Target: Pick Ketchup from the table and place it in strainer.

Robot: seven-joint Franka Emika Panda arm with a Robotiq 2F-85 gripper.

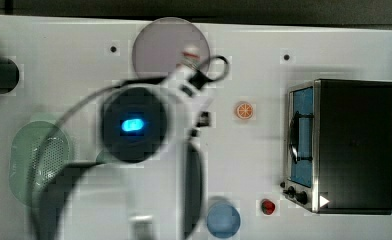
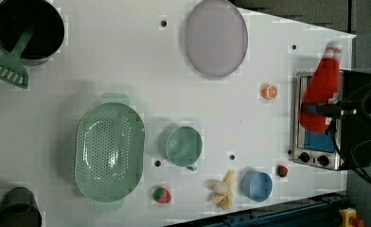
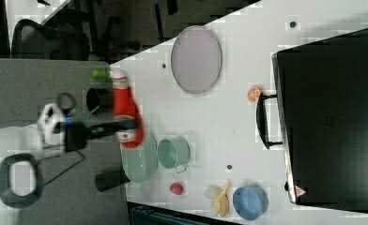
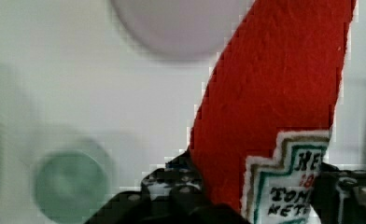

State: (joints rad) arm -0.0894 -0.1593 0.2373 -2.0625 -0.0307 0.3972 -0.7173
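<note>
The ketchup (image 4: 274, 93), a red squeeze bottle with a white cap and a white label, hangs in the air well above the table, and my gripper (image 4: 265, 196) is shut on its labelled lower body. In the left view the ketchup (image 2: 322, 90) shows in front of the toaster oven, clamped by the gripper (image 2: 323, 109). The right view has the ketchup (image 3: 126, 110) held by the gripper (image 3: 121, 125) above the strainer (image 3: 140, 161). In the top view its white cap (image 1: 190, 54) pokes out by the plate's edge. The pale mint-green strainer (image 2: 110, 151) lies empty on the table.
A grey-lilac plate (image 2: 216, 38) lies at the back and a green cup (image 2: 181, 145) stands beside the strainer. A toaster oven (image 2: 316, 142), an orange slice (image 2: 269, 91), a blue cup (image 2: 257, 185), a banana (image 2: 224, 189), a strawberry (image 2: 161, 194) and a black pot (image 2: 30, 28) share the table.
</note>
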